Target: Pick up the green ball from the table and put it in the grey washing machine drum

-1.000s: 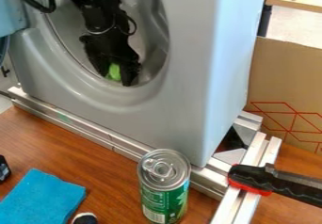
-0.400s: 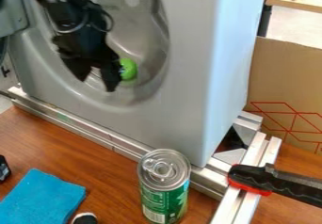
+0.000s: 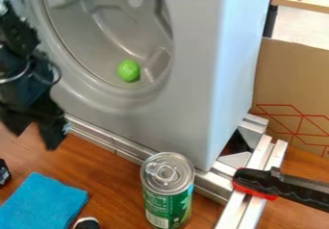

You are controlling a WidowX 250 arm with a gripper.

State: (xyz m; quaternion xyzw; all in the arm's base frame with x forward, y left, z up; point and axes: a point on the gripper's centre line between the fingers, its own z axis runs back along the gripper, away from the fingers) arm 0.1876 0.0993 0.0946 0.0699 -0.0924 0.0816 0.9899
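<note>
Nearest, a green can (image 3: 167,201) with a silver top stands upright on the brown wooden surface (image 3: 109,175), where it stood in the earlier frames. To its left in the view lie a blue cloth (image 3: 42,201) and, between the two at the bottom edge, a small black-and-white object (image 3: 86,223). A black object (image 3: 4,172) shows at the left edge. To the right of the can, a black handle with red edging (image 3: 257,182) lies across the metal rails (image 3: 247,204). These have all kept their places.

The gripper (image 3: 34,140) has changed most: it has come out of the round opening and moved to the left, and now hangs over the surface above the cloth in the view. Its fingers are apart, with nothing between them.

Farther off, the green ball (image 3: 129,70) sits low inside the round opening of the grey housing (image 3: 186,112), well apart from the gripper. In the first frame it showed between the fingers; now it is in full view. Beyond the housing stand a cardboard box (image 3: 292,88) with red lines and a pale table (image 3: 305,3).
</note>
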